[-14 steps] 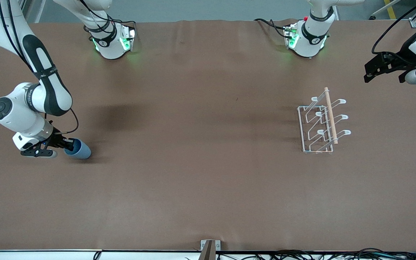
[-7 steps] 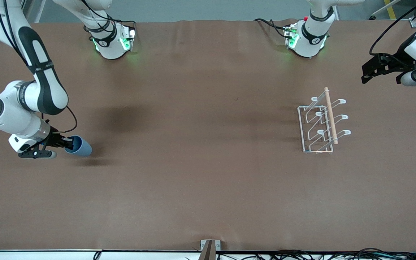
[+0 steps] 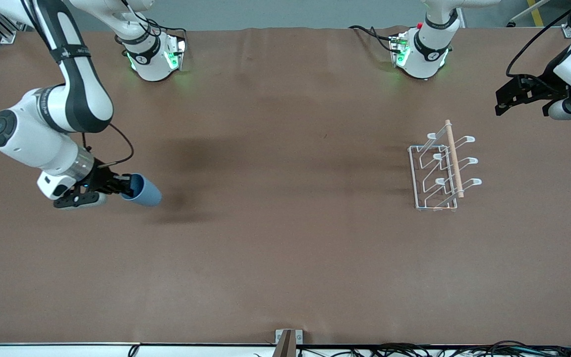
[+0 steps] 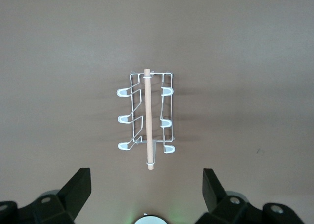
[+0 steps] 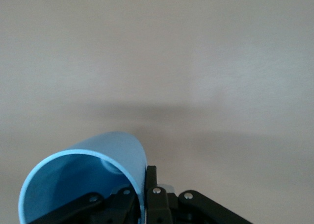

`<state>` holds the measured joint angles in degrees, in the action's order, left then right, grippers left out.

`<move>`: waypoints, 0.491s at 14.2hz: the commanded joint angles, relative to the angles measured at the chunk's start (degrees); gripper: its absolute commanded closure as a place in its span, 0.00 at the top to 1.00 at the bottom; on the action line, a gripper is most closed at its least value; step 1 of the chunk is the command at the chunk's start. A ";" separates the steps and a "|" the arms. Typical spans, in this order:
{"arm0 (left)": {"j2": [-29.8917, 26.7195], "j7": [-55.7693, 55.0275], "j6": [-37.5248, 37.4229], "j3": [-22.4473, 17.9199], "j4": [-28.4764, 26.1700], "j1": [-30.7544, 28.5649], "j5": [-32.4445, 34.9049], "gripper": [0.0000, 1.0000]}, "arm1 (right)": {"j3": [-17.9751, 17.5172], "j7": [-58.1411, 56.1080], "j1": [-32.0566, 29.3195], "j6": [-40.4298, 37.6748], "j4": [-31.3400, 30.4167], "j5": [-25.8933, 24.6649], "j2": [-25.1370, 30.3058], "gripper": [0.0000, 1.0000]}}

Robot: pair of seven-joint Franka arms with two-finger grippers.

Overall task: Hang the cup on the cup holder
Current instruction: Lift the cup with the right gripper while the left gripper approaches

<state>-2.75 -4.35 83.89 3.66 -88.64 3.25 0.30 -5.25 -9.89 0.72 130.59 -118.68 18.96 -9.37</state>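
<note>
The light-blue cup is held on its side above the table at the right arm's end. My right gripper is shut on the cup's rim, one finger inside and one outside; the right wrist view shows the cup's open mouth at the jaws. The white wire cup holder with its wooden rod stands on the table toward the left arm's end, with nothing on its prongs. My left gripper is open and empty, up in the air past the holder at the table's end; its wrist view looks down on the holder.
The brown table is bare apart from the holder. The two arm bases stand along its back edge. A small metal bracket sits at the front edge.
My right gripper has lifted the cup off the table and carried it toward the middle of the table. The left arm has barely shifted.
</note>
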 commanded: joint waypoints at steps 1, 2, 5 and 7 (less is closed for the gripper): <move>2.04 -0.22 0.04 0.20 1.63 3.41 -0.83 1.00 | 0.24 -0.39 3.75 -5.32 2.73 10.52 0.93 0.02; 2.65 -0.22 0.91 0.29 1.63 5.26 -1.09 1.00 | 0.33 -0.39 4.46 -8.13 4.32 15.70 0.84 0.02; 5.64 0.73 6.62 0.64 1.72 12.20 -4.87 1.00 | 0.25 -0.30 7.44 -11.68 7.41 25.05 0.40 0.01; 7.40 0.83 8.48 1.08 2.94 16.86 -5.40 1.00 | 0.25 -0.47 9.64 -11.68 7.76 33.81 0.23 0.01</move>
<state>2.76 -4.48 91.80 4.65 -88.44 17.03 -4.14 -5.42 -9.96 8.39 119.53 -111.33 45.85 -9.31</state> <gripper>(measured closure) 0.000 0.956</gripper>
